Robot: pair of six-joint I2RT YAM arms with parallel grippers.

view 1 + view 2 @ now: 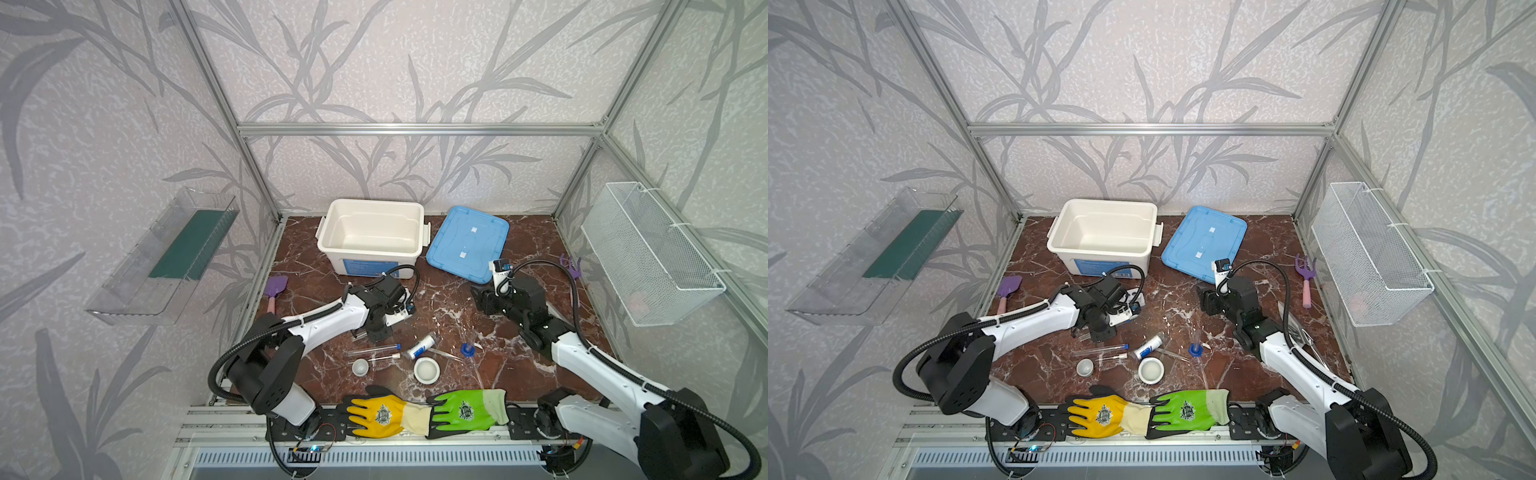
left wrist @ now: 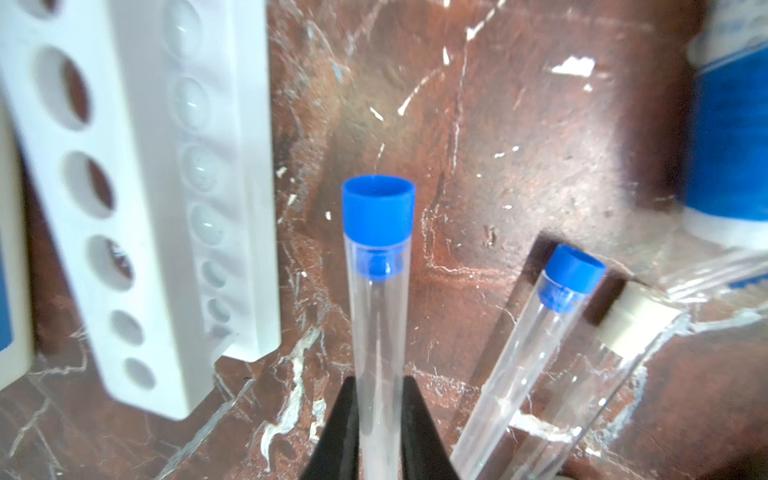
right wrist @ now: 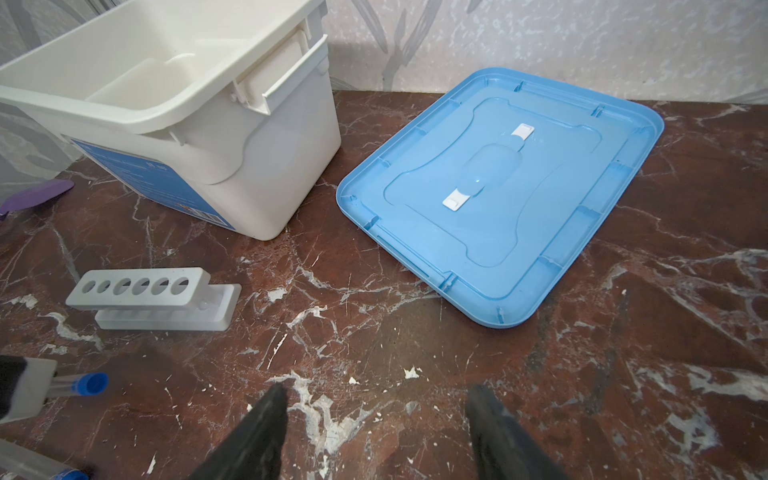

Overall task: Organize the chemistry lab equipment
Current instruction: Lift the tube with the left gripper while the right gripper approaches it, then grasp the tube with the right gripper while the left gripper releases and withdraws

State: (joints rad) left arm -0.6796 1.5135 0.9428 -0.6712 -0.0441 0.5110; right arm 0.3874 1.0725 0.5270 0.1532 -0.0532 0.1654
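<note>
Clear tube (image 2: pixel 376 324), probably light, slick, brittle: left pincer (image 2: pixel 379 380) clamps its shaft; right pincer (image 3: pixel 377 390), three o'clock, gapes empty.

Your left gripper (image 2: pixel 378 388) pinches a blue-capped test tube (image 2: pixel 376 316); ahead of it the white rack (image 2: pixel 137 216) lies on the counter (image 2: pixel 498 166), with two loose tubes (image 2: pixel 536 353) just beside the gripper.

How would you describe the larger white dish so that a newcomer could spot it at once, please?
Find the green glove at the table's near edge. Just behind it stands a round white dish. It is clearly wider than the other dish, further left in a top view.
</note>
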